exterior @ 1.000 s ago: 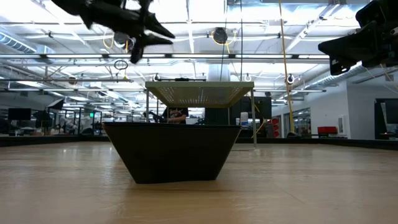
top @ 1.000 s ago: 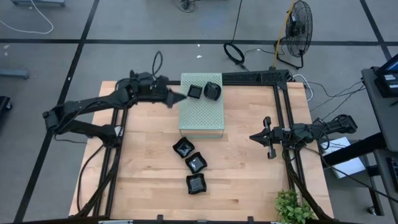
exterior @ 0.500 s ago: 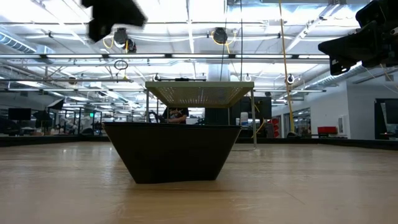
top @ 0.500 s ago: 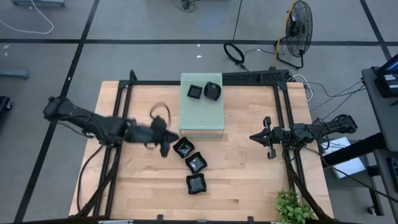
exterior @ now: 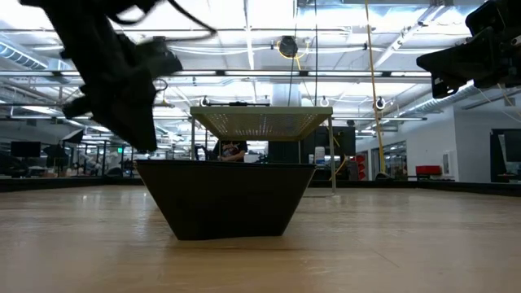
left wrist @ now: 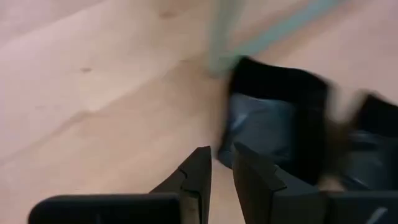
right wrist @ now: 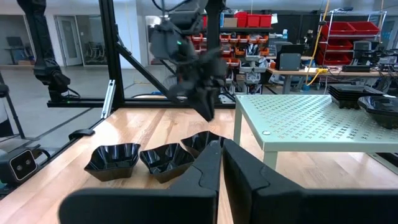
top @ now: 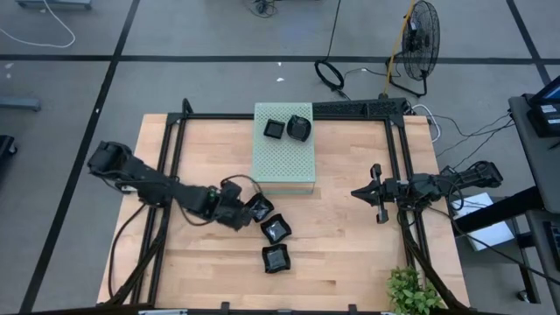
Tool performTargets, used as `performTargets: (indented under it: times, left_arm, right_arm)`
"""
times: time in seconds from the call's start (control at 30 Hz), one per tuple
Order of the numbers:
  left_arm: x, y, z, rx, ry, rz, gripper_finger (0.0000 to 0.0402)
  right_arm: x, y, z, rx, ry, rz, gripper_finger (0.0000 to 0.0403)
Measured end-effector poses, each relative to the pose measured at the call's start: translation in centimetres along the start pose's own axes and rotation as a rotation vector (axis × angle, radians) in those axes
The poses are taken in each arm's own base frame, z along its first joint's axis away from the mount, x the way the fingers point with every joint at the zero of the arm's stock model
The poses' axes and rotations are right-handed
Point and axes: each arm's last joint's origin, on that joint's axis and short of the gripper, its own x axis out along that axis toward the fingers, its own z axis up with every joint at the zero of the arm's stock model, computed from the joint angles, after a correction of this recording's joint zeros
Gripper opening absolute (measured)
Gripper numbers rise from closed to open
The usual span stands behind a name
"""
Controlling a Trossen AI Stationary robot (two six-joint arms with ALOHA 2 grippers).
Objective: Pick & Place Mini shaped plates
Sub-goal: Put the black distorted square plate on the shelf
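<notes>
Three glossy black mini plates sit in a row on the wooden table: one (top: 259, 207) just before the pale green box (top: 283, 162), a second (top: 276, 229) and a third (top: 276, 258) nearer the front edge. Two more plates (top: 275, 129) (top: 299, 129) rest on the box's far end. My left gripper (top: 240, 215) is low over the table at the left side of the first plate (left wrist: 273, 127), fingers a narrow gap apart, their tips just short of its rim. My right gripper (top: 376, 193) waits shut at the table's right side.
The box stands on legs at the table's far middle, its perforated top (right wrist: 311, 115) above the plates' level. A black frame (top: 179, 131) runs along the table's left, far and right edges. A potted plant (top: 411, 293) sits at the near right corner. Bare wood lies left of the plates.
My left arm has swung from beside the box's far left corner toward the near edge and come down low over the table next to the plate nearest the box. The plates and my right arm have stayed where they were.
</notes>
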Motion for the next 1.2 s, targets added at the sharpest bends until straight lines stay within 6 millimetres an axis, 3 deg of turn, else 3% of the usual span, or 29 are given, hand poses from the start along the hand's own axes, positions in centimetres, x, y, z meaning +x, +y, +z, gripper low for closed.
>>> performTargets:
  times: [0.2, 0.33, 0.47, 0.7, 1.2]
  left_arm:
    - [2.5, 0.8, 2.0, -0.067, 0.100, 0.048, 0.0067]
    - [2.9, 0.8, 2.8, -0.062, 0.109, 0.014, 0.0072]
    - [3.0, 0.7, 3.2, -0.051, 0.105, -0.009, 0.0103]
    - [3.4, 0.9, 3.3, 0.014, 0.164, -0.021, 0.0156]
    - [5.6, 0.8, 2.1, 0.036, 0.252, 0.029, 0.0161]
  right_arm:
    - [0.0, 0.0, 0.0, 0.000, 0.000, 0.000, 0.0008]
    - [0.0, 0.0, 0.0, 0.000, 0.000, 0.000, 0.0007]
    - [0.0, 0.0, 0.0, 0.000, 0.000, 0.000, 0.0007]
    - [0.0, 0.0, 0.0, 0.000, 0.000, 0.000, 0.0007]
    - [0.0, 0.0, 0.0, 0.000, 0.000, 0.000, 0.0008]
